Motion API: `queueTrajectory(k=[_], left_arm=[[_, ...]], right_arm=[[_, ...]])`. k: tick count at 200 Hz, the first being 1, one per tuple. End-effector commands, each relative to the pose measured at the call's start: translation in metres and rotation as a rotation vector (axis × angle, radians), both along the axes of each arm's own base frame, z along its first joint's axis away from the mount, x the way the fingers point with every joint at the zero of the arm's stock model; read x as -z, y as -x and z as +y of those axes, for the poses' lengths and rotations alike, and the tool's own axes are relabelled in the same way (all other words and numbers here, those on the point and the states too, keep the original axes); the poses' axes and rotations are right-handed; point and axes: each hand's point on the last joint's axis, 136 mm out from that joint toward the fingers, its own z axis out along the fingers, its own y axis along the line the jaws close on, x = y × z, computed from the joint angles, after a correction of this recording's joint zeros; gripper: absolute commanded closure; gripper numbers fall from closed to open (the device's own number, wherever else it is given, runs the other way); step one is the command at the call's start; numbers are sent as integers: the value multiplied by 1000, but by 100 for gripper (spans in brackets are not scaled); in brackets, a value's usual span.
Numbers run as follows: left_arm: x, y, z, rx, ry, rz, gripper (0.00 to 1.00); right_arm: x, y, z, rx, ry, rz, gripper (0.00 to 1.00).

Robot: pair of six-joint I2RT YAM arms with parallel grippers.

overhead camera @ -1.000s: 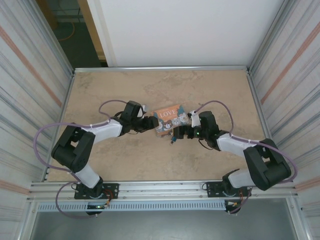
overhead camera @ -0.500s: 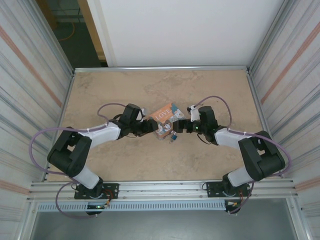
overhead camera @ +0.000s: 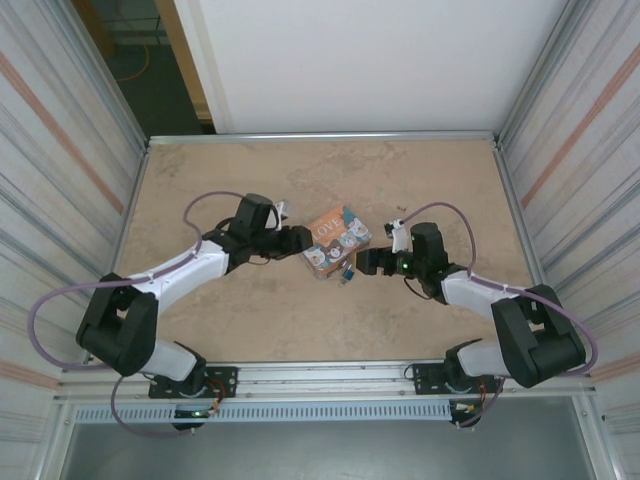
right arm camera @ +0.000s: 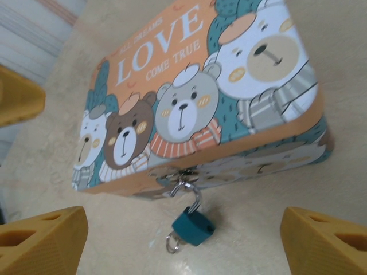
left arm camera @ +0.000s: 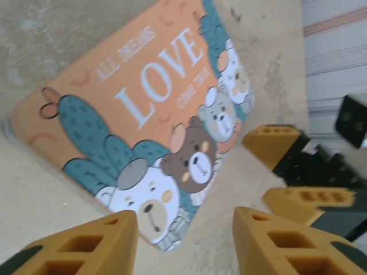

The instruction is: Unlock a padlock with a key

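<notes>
Teal little padlock is hanging off the latch on the tin's front face. Its thin silver shackle is looped through the hasp and looks to me like it's already open. In the right wrist view it sits dead centre between the right gripper's spread fingers, just ahead of them and not touched. There's a small metal ring at the bottom of the lock, but I honestly can't tell if that's a key in the keyhole. What changed: a second ago both grippers were crowded right up against the tin. Now the left one has lifted, and the tin has swung round a bit on the table. My read is that they were squaring the lock up to face the right arm, but the unlocking itself is already done and neither arm is carrying a key. The left gripper is about half open and empty too, with the tin's near corner lying between its fingers. The tin lid is down, so no idea what's inside.
</notes>
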Motion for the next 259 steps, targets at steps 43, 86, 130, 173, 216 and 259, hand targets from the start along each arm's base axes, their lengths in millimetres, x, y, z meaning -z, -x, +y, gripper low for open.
queueTrajectory(k=[43,86,130,173,216,259], left_arm=[[-15,-17,-39,116,52,1,76],[2,-25,-55,144,47,38,88],[29,-27,-56,132,14,94,95],[42,-24,-53,123,-13,116,95],[46,-23,-52,121,-18,122,96],[46,-23,-51,119,-22,121,96]], right_arm=[[4,8,23,-71,-73,39,31],[19,3,32,-79,-68,63,40],[30,-1,35,-77,-46,75,44],[33,-4,38,-86,-45,82,48],[36,-5,41,-101,-51,99,52],[37,-5,43,-114,-58,107,56]])
